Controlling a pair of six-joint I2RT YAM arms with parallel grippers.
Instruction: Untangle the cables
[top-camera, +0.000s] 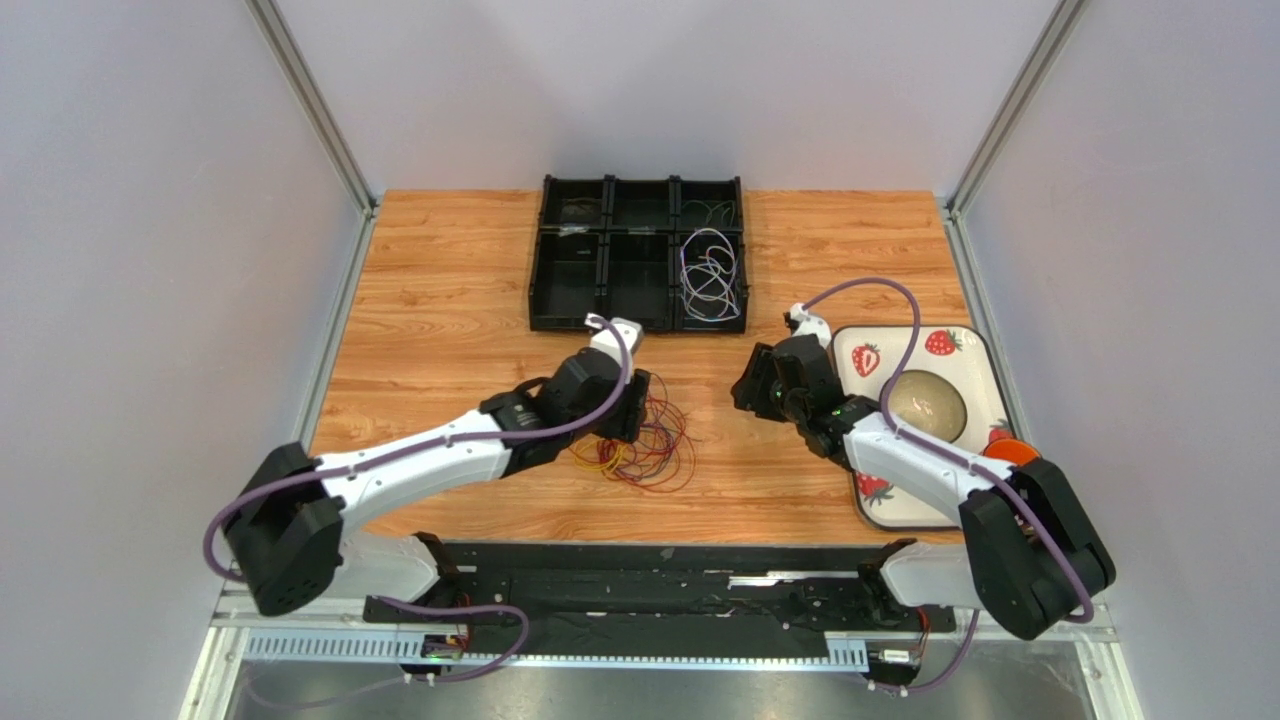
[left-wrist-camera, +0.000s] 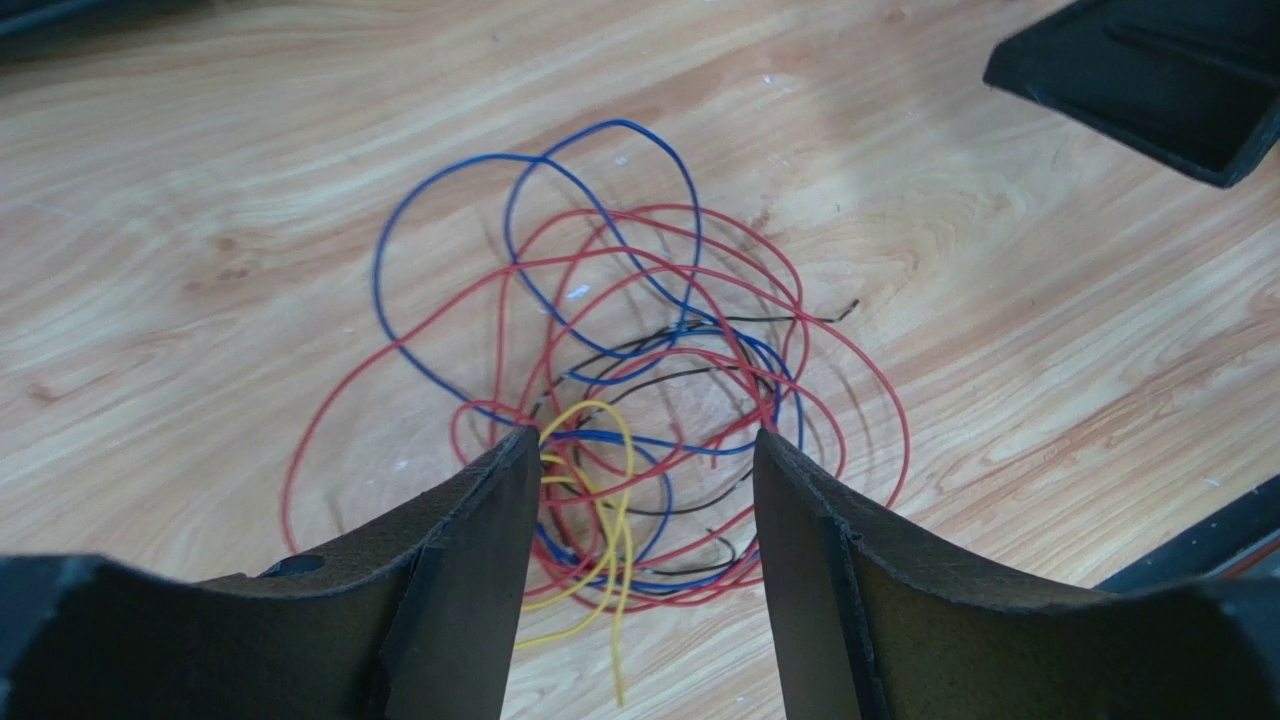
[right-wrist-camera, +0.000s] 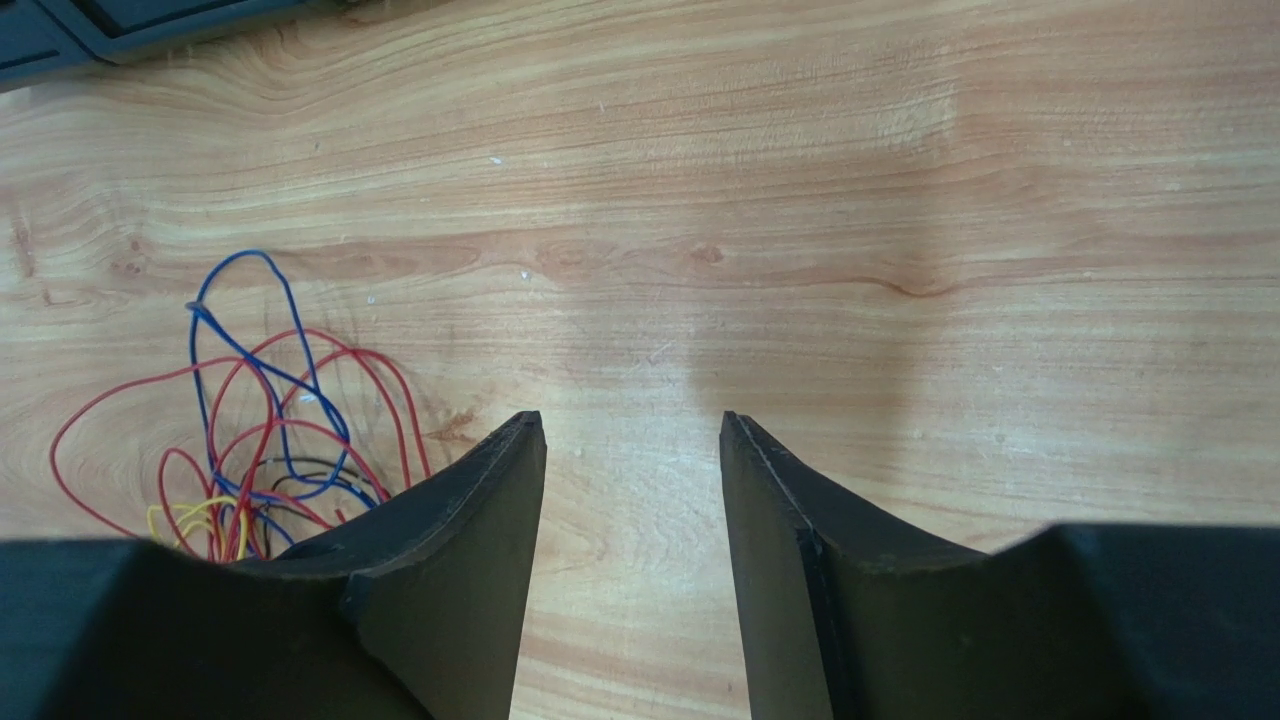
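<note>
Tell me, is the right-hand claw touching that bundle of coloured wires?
Apart. The top view shows bare tabletop between the right gripper and the tangled cables.

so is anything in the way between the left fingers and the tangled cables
Nothing visible. The left fingers are open and still well above the cables. In the left wrist view the yellow loop shows in the gap between them.
</note>
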